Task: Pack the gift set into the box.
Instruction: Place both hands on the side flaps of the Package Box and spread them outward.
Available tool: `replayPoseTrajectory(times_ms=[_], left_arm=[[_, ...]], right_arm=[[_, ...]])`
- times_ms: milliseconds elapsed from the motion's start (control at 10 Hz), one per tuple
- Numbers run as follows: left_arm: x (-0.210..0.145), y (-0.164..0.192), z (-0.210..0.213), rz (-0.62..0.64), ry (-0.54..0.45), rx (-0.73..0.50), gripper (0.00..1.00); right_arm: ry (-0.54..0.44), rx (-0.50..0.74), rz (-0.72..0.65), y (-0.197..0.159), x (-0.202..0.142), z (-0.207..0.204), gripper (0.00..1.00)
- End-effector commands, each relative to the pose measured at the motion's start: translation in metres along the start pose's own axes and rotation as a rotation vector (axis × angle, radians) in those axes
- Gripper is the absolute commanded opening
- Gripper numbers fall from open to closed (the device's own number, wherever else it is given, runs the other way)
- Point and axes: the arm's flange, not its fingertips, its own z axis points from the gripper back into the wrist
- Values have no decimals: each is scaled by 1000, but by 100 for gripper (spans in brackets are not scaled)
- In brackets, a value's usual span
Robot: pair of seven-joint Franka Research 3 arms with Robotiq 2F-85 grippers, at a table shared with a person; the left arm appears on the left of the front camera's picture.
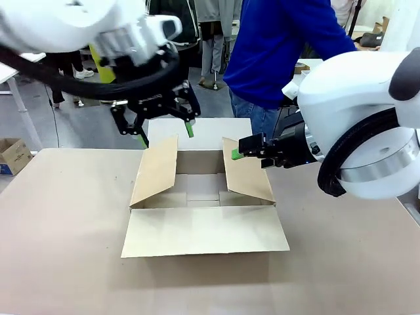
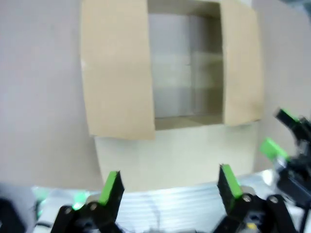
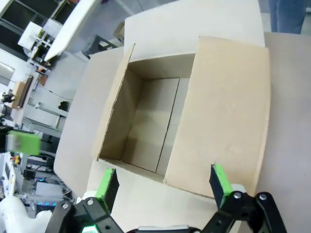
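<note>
The box (image 1: 205,231) is a wide brown cardboard carton in the middle of the table, its four flaps spread and its inside bare. My left gripper (image 1: 166,134) hangs open above the box's far left corner, holding nothing. In the left wrist view its fingers (image 2: 170,177) stand wide apart over the box (image 2: 116,73). My right gripper (image 1: 239,152) is open beside the raised right flap, also seen at the edge of the left wrist view (image 2: 278,132). The right wrist view shows its fingers (image 3: 163,175) apart above the box (image 3: 223,107). The gift set is out of view.
A person in a blue top (image 1: 282,46) stands at the far side of the table (image 1: 65,249). A small carton with blue print (image 1: 13,156) sits on the floor at the left. Bare tabletop lies around the box.
</note>
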Motion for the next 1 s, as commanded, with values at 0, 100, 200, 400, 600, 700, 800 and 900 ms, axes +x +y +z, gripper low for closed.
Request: replayPoseTrajectory(times_ms=[0, 100, 200, 400, 600, 700, 800, 900], left_arm=[[16, -20, -18, 108, -44, 155, 100], [12, -26, -37, 94, -31, 169, 100], [9, -30, -60, 68, -70, 189, 100], [13, -26, -113, -64, -74, 136, 100], [23, -1, -148, 53, -63, 183, 100], [9, -30, -122, -37, -80, 172, 100], [9, -30, -122, -37, -80, 172, 100], [9, -30, -122, -37, -80, 172, 100]], right_arm=[[-16, -3, -11, 0, -1, -1, 100], [-16, -3, -11, 0, -1, -1, 100], [-16, -3, -11, 0, -1, -1, 100], [-16, -3, -11, 0, -1, -1, 100], [-16, -3, -11, 0, -1, -1, 100], [-16, -3, -11, 0, -1, -1, 100], [-16, -3, -11, 0, -1, -1, 100], [-16, -3, -11, 0, -1, -1, 100]])
